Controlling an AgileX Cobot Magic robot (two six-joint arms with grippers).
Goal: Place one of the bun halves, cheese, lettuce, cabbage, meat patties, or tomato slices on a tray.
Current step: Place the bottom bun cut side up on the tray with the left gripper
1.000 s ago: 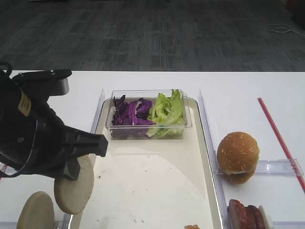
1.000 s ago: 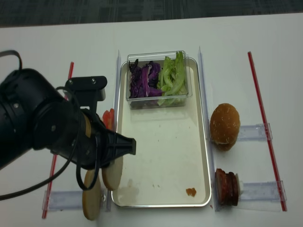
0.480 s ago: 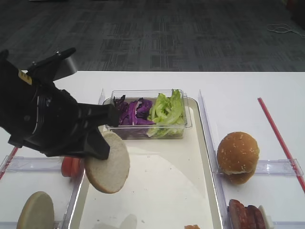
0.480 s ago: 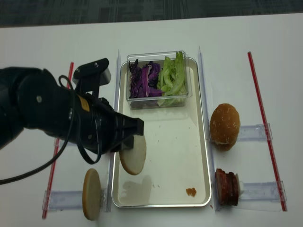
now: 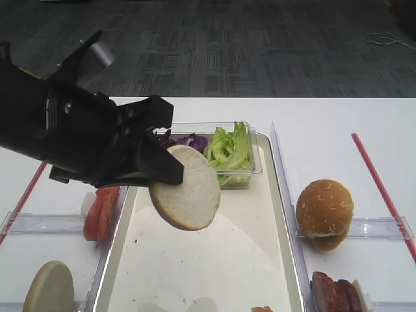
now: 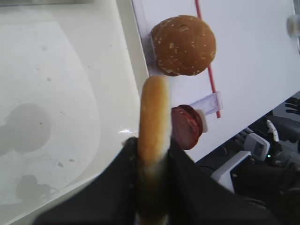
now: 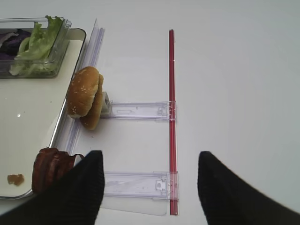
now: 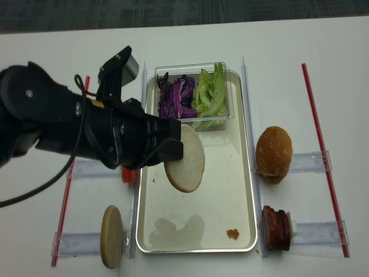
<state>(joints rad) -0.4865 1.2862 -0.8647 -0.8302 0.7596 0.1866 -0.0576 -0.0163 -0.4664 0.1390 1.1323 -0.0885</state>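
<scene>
My left gripper (image 5: 158,168) is shut on a pale bun half (image 5: 186,187), holding it on edge in the air above the cream tray (image 5: 214,260). In the left wrist view the bun half (image 6: 153,108) stands pinched between both black fingers. Another bun half (image 8: 111,236) leans in a holder left of the tray. Lettuce (image 8: 210,95) and purple cabbage (image 8: 173,98) fill a clear box at the tray's far end. Meat patties (image 8: 277,228) stand to the right, tomato slices (image 5: 101,211) to the left. Cheese is out of view. My right gripper (image 7: 147,164) is open above bare table.
A whole sesame bun (image 8: 273,153) rests against a clear holder right of the tray. Red strips (image 8: 323,150) and clear plastic holders (image 7: 140,183) lie on the white table on both sides. A small orange crumb (image 8: 232,234) sits near the tray's front corner.
My left gripper has carried the bun half up and to the right, from beside the tray's left rim to above the tray's middle. The tomato slices have come into fuller sight.
</scene>
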